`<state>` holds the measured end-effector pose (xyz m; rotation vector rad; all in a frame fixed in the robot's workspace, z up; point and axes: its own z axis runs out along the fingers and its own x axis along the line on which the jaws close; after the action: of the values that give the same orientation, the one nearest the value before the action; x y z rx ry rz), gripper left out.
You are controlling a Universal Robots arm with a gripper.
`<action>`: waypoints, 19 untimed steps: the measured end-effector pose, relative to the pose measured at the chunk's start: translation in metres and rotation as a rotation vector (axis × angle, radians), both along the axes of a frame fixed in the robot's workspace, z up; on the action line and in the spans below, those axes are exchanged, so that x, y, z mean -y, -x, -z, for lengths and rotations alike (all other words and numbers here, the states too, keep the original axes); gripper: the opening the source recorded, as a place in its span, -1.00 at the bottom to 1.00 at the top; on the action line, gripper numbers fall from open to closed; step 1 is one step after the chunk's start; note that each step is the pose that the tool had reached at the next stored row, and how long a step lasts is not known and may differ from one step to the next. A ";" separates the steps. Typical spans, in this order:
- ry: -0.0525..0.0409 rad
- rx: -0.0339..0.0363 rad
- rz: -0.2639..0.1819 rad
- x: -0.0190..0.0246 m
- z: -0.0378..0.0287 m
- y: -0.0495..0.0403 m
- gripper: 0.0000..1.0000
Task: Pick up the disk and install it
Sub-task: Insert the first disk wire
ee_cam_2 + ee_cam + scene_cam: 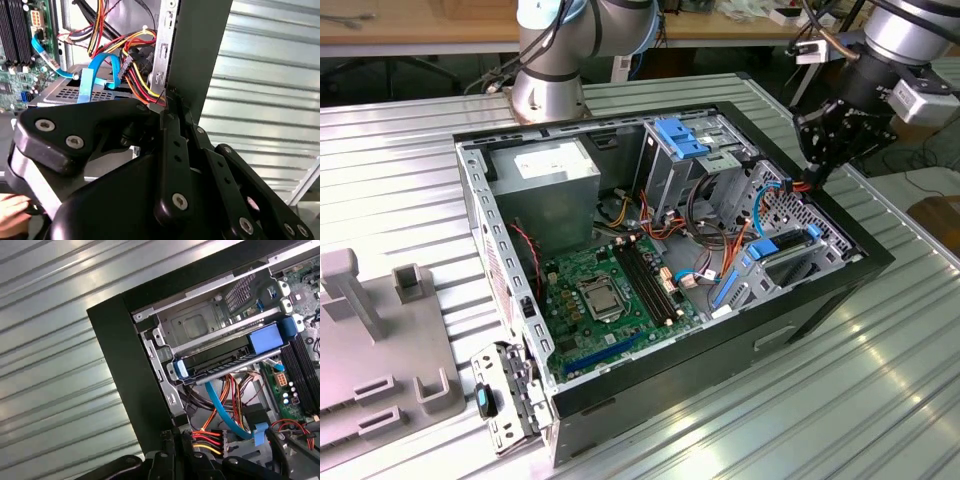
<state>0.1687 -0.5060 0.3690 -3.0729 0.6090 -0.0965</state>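
- Blue rails mark one disk (pixel 788 245) in the exterior view. It lies inside the case (pixel 740 360), near the one gripper (pixel 812 175) and lower down.
- Second wrist view?
- The gripper (pixel 169 97) is at the case wall, by the wires (pixel 145 75). Open or shut, holding anything? Nearly shut, and holding something.
- First wrist view?
- The disk (pixel 220 360) sits in its slot. Its long side runs from the wall toward the green board (pixel 292 390).
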 end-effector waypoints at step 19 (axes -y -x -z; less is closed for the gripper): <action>0.0000 0.0000 0.290 0.0000 0.0005 0.0153 -0.67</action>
<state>0.1534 -0.5060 0.3685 -2.9611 1.0496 -0.0975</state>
